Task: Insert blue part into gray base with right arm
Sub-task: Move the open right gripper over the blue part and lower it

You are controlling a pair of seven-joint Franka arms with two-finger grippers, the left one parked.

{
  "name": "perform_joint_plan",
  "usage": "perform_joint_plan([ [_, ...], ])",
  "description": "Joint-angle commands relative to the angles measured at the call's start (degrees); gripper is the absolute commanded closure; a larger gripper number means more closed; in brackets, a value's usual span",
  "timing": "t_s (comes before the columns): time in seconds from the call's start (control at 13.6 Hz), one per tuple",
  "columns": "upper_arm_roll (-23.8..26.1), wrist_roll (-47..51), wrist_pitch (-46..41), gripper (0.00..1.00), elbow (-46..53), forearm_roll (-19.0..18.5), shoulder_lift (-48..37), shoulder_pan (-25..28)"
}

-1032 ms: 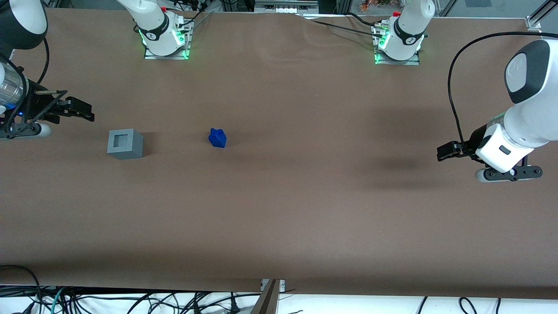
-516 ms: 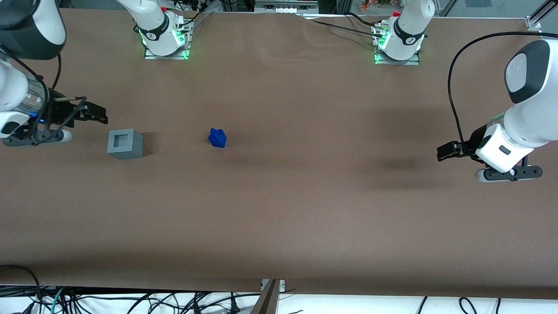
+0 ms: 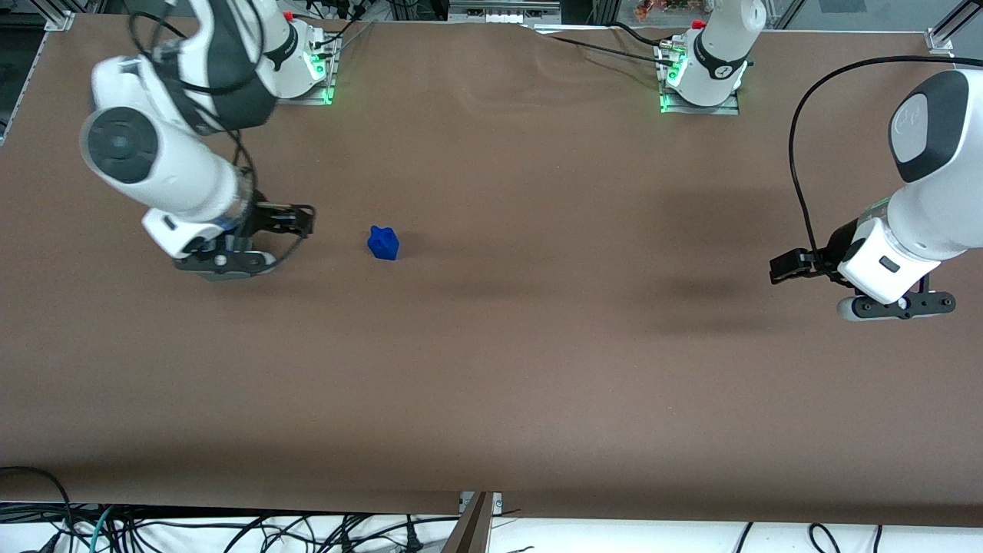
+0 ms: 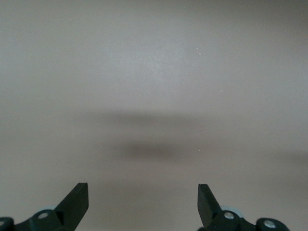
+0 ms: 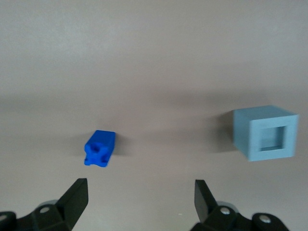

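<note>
Right arm (image 3: 165,165): white, with dark joint bands and thin black cables looping round it; it reaches out over the brown table (image 3: 537,369) from its green-lit mount toward the working arm's end, and from the front its wrist covers the spot where the cube stands.

Gripper (image 3: 296,221): black and two-fingered, hanging above the table between the cube and the blue piece, apart from both. In the right wrist view (image 5: 139,197) the fingers (image 5: 77,192) are spread wide, with only bare table showing in the gap.

Gray base (image 5: 264,133): a light gray cube standing flat on the table, its square recess facing up with nothing in it. Only the right wrist view shows it; from the front the arm hides it entirely.

Blue part (image 3: 383,243): a small bright blue block with a notched, bumpy outline, lying on the bare table by itself. It sits nearer the middle of the table than the gripper and is well apart from the cube; nothing touches it. The right wrist view (image 5: 100,148) shows it lying just ahead of one fingertip and not between the two.

Table: covered in plain brown sheet, with soft shadows across it.
</note>
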Motion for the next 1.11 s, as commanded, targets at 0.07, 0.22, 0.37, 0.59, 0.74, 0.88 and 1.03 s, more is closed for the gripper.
perform_joint_plan([
  [0.07,0.34,7.24,10.71,0.02,-10.1,-0.52,-2.16,1.97],
  [0.22,2.28,13.12,15.19,0.02,-14.14,-0.6,-1.99,3.37],
  [0.37,2.37,16.3,19.25,0.02,-18.01,-0.87,-1.9,5.48],
  [0.59,2.37,18.76,23.38,0.02,-18.91,-0.87,0.38,7.33],
  [0.74,2.37,20.09,25.67,0.02,-19.52,-0.87,2.23,7.95],
  [0.88,2.29,20.18,30.31,0.02,-21.53,-1.91,3.81,8.39],
  [1.03,2.29,20.53,35.41,0.02,-24.0,-2.1,4.87,8.47],
])
